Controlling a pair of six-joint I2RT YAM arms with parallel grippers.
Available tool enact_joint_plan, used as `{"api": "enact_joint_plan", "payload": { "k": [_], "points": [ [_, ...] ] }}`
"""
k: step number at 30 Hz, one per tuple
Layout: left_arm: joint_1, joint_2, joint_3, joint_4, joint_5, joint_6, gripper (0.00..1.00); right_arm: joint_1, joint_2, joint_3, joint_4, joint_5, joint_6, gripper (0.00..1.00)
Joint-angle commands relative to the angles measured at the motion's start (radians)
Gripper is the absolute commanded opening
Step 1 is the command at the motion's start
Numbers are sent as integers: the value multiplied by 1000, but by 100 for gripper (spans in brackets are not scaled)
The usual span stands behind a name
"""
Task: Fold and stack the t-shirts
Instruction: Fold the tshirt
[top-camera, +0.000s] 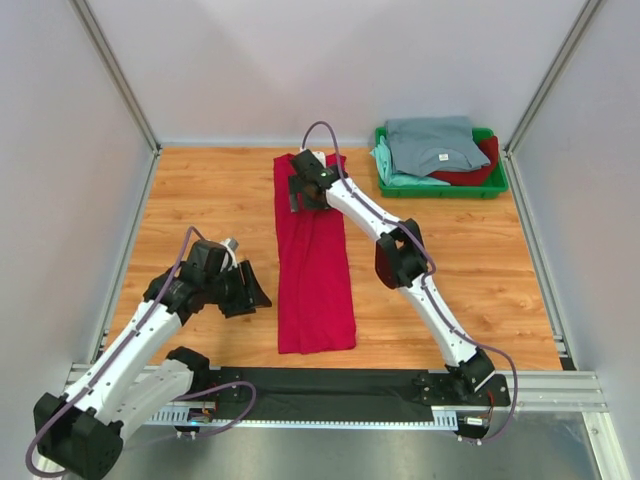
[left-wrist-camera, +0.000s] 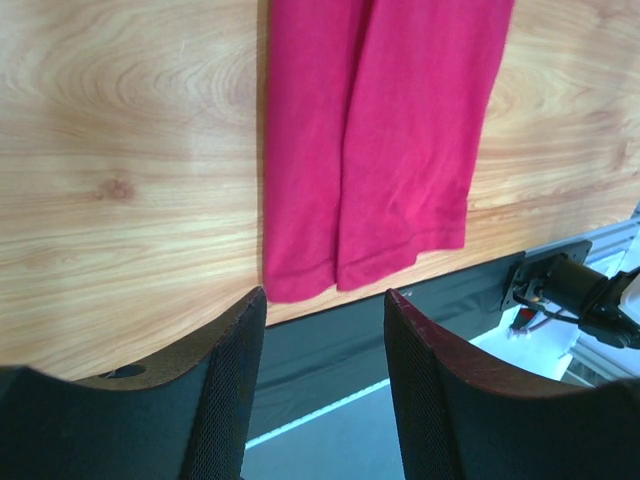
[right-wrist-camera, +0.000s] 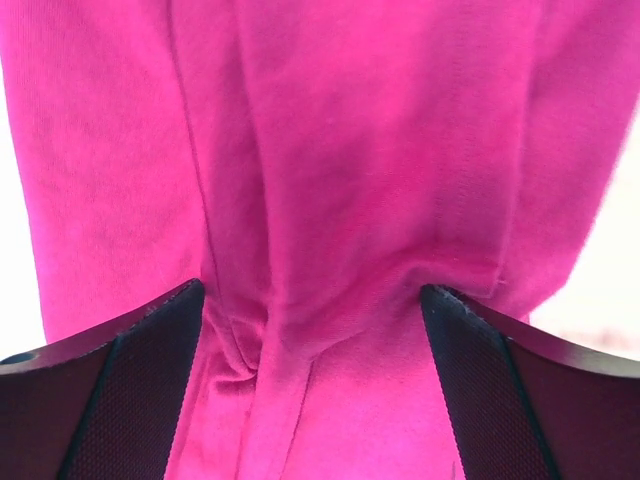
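Fingers (right-wrist-camera: 130, 390) of right gripper (right-wrist-camera: 312, 295) straddle crimson t-shirt (right-wrist-camera: 380, 130).

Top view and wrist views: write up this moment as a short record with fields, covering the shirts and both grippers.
red shirt: folded into a long strip, flat on the table, running far to near
right gripper: open wide, over the strip's far end, cloth in the gap
left gripper: open, empty, left of the strip near its near end
tray: far right, holds a grey shirt on top of a mint-green shirt and a dark red shirt
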Motion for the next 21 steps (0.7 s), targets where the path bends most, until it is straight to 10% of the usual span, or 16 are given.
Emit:
{"api": "enact_joint_plan", "payload": {
  "k": [1, 8, 17, 21],
  "points": [
    [16, 60, -27, 74, 57, -22, 58, -48, 41, 32, 132, -33, 24, 89],
    [14, 258, -82, 259, 201, -23, 57, -56, -236, -75, 141, -143, -36, 99],
    [-41, 368, -182, 352, 248, -82, 51, -56, -859, -782, -19, -374, -44, 98],
    [-87, 364, -206, 324, 160, -132, 48, -56, -1110, -1204, 71, -516, -22, 82]
  ]
}}
